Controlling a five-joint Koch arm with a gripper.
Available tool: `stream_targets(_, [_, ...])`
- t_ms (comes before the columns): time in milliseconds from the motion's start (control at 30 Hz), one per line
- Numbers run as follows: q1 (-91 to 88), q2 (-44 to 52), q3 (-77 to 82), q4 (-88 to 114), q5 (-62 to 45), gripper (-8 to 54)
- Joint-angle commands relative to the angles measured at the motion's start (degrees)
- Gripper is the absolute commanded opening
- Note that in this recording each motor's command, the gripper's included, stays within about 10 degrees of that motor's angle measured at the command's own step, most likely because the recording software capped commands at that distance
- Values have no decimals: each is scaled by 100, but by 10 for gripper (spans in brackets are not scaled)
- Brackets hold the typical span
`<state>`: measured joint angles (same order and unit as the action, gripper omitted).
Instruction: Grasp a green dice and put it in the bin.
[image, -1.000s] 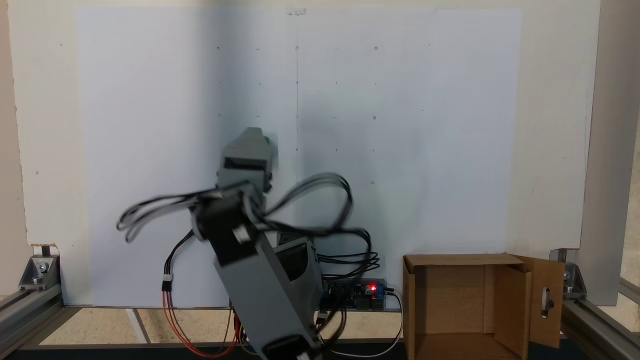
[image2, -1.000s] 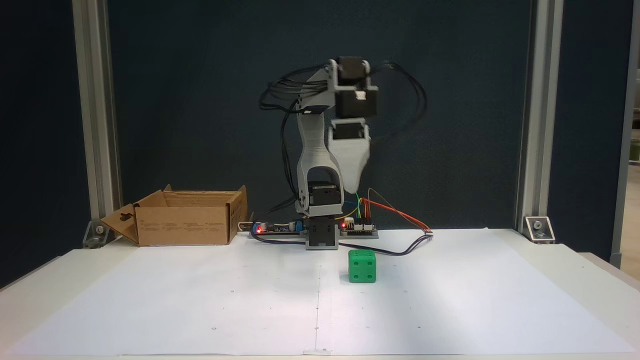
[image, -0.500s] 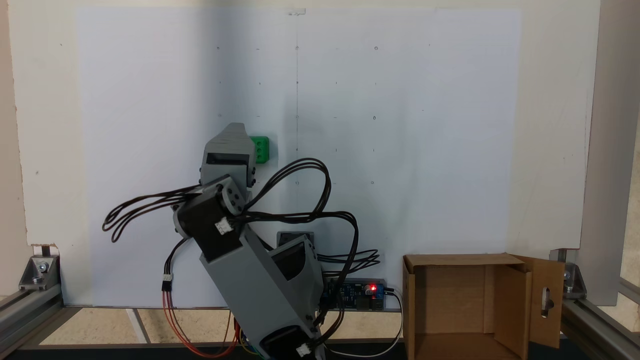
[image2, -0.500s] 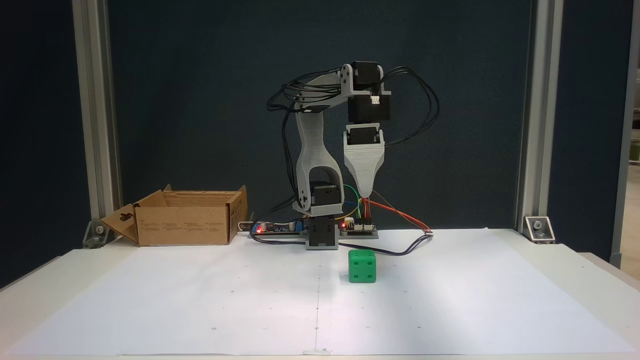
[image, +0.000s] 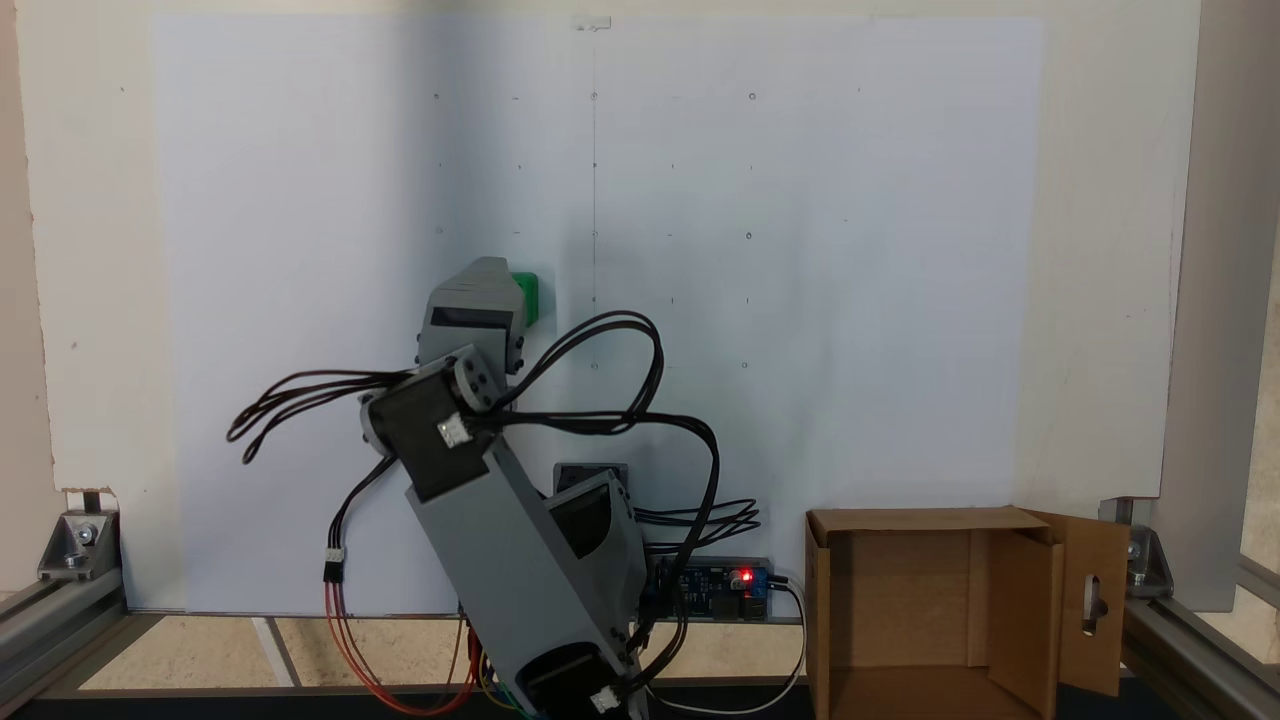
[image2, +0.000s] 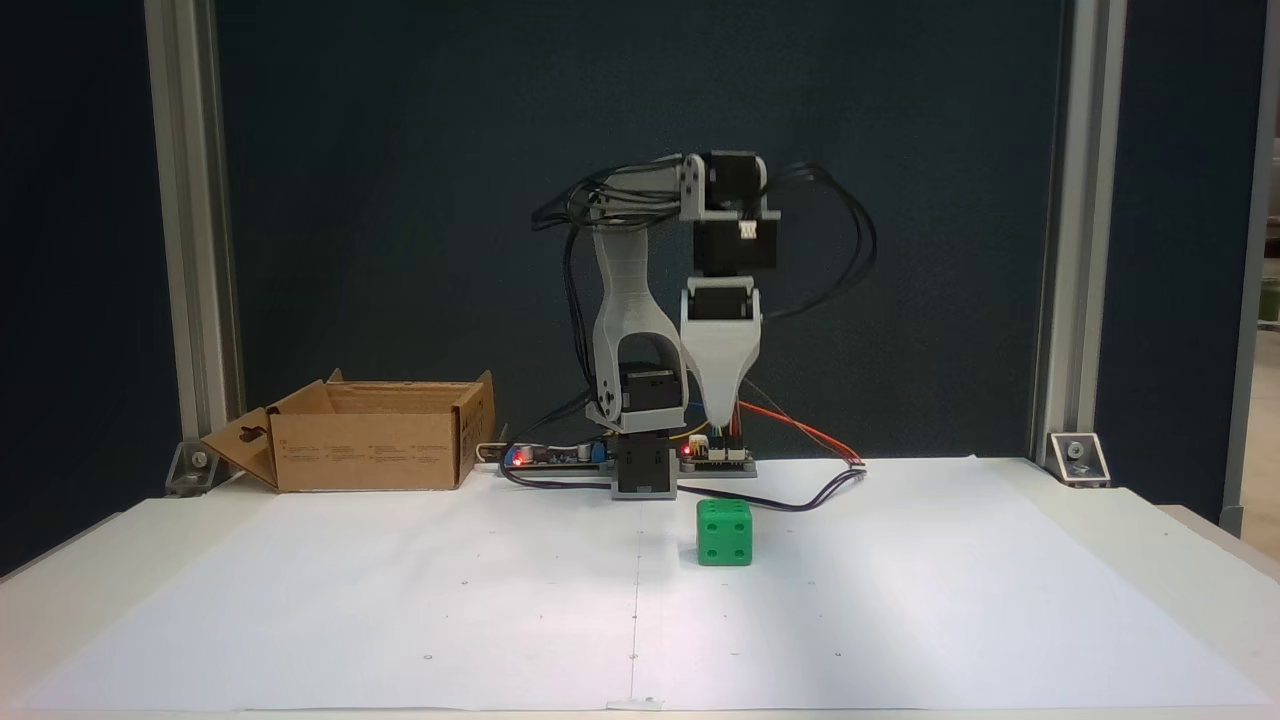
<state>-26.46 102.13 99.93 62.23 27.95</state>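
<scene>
On the white paper (image2: 900, 600), a bright green dice (image2: 724, 533) with rounded edges, free on all sides, claw (image2: 719, 413) above it, state unclear, cardboard box (image2: 365, 450) well apart.

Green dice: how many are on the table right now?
1. The dice sits on the white paper in front of the arm's base, below the claw and untouched. The box shows nothing green, though its floor is partly hidden.

Claw (image2: 722, 418) lower, shifted over green dice (image2: 724, 533), covering more of it.
</scene>
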Motion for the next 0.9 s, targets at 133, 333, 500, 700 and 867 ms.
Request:
stream_targets(133, [53, 26, 264, -396, 299, 441])
stream_targets(333, [44, 9, 606, -888, 299, 440])
stream_targets(500, [44, -158, 633, -1020, 290, 440])
stream_targets(700, [44, -237, 633, -1107, 290, 444])
stream_targets(867, [70, -272, 650, -1116, 290, 442])
